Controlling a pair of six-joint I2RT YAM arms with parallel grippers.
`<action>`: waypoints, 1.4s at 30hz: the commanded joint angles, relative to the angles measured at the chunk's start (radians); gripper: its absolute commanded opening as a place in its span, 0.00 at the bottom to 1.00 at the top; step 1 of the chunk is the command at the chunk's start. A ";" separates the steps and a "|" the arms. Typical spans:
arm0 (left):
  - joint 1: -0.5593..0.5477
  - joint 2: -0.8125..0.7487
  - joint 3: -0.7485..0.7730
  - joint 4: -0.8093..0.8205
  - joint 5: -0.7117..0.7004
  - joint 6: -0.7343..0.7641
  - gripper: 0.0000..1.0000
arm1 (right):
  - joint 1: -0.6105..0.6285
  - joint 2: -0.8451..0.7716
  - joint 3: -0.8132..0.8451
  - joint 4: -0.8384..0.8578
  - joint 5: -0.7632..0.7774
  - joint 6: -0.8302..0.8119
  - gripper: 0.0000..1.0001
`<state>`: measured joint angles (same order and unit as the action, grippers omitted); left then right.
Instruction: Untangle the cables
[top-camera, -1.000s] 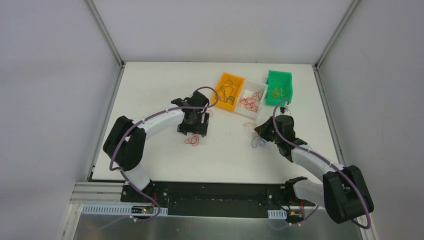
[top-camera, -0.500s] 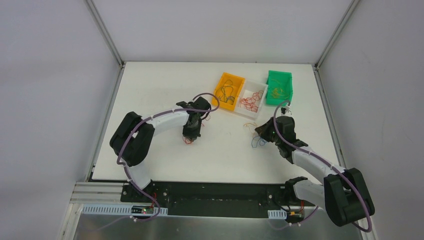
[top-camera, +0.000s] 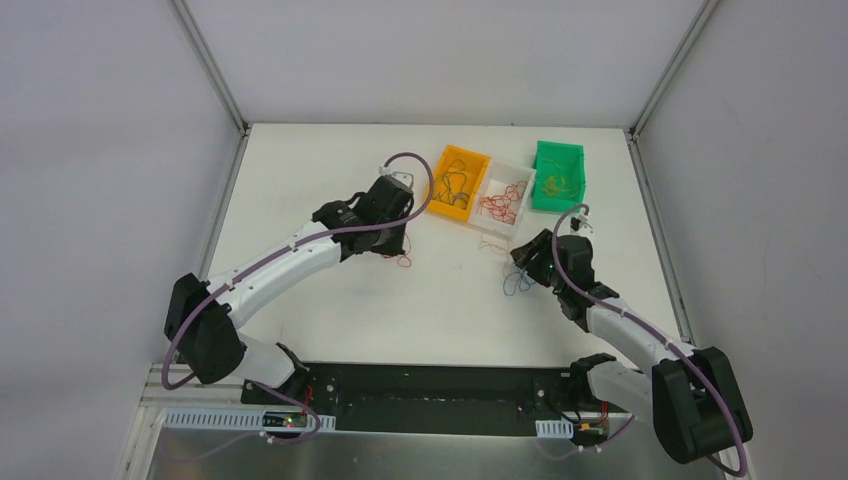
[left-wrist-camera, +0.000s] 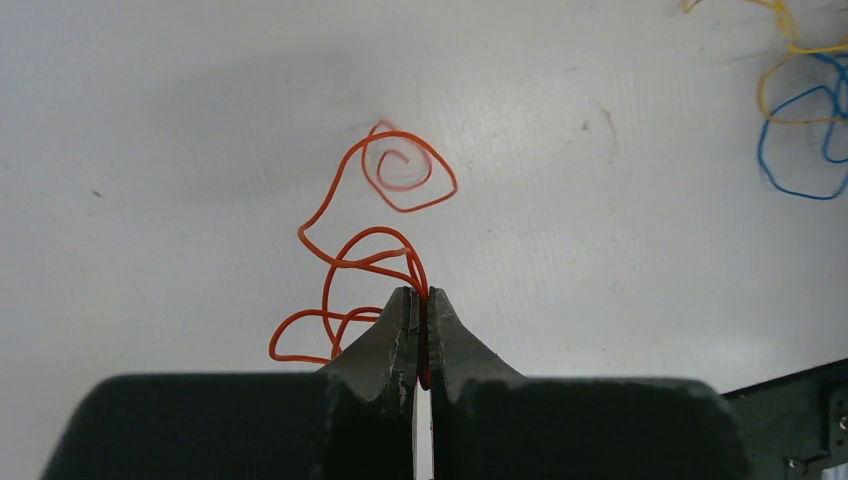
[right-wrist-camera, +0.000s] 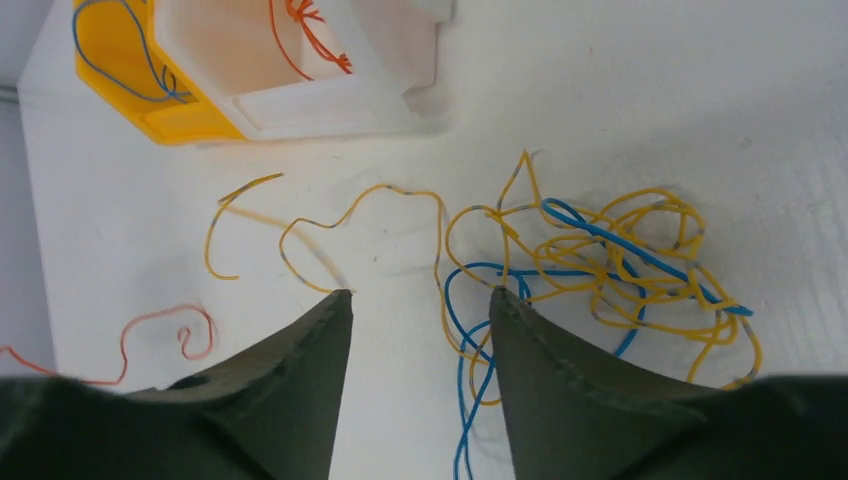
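Observation:
In the left wrist view my left gripper (left-wrist-camera: 420, 295) is shut on a curly orange-red cable (left-wrist-camera: 340, 264), whose loops hang off the fingertips over the white table. From the top view the left gripper (top-camera: 398, 250) sits mid-table with the red cable (top-camera: 403, 262) trailing below it. My right gripper (right-wrist-camera: 421, 292) is open, its fingertips (right-wrist-camera: 335, 305) just above the table beside a tangle of yellow and blue cables (right-wrist-camera: 610, 237). A loose yellow strand (right-wrist-camera: 300, 235) lies ahead of the left fingertip. The same clump (top-camera: 515, 283) shows by the right gripper (top-camera: 527, 262) from above.
Three bins stand in a row at the back right: an orange bin (top-camera: 458, 181) with dark cables, a white bin (top-camera: 503, 197) with red ones, a green bin (top-camera: 558, 176) with yellow ones. The orange and white bins' corners (right-wrist-camera: 330, 95) lie just beyond the right gripper.
The left gripper has shut on the red cable and lifted it up off the table. The right gripper has opened over the yellow-blue clump.

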<state>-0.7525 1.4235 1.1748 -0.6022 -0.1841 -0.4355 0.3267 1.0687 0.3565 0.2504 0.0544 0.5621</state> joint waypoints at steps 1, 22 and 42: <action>-0.003 -0.034 0.085 0.010 0.088 0.050 0.00 | -0.003 -0.036 0.002 -0.017 0.077 0.015 0.68; -0.004 0.303 0.611 0.011 0.398 0.060 0.00 | -0.003 -0.206 -0.032 -0.103 0.251 0.059 0.83; -0.001 1.059 1.343 0.028 0.274 0.094 0.00 | -0.003 -0.392 -0.099 -0.135 0.356 0.090 0.80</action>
<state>-0.7521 2.3234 2.3787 -0.5823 0.1650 -0.3569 0.3256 0.7044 0.2638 0.1108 0.3717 0.6407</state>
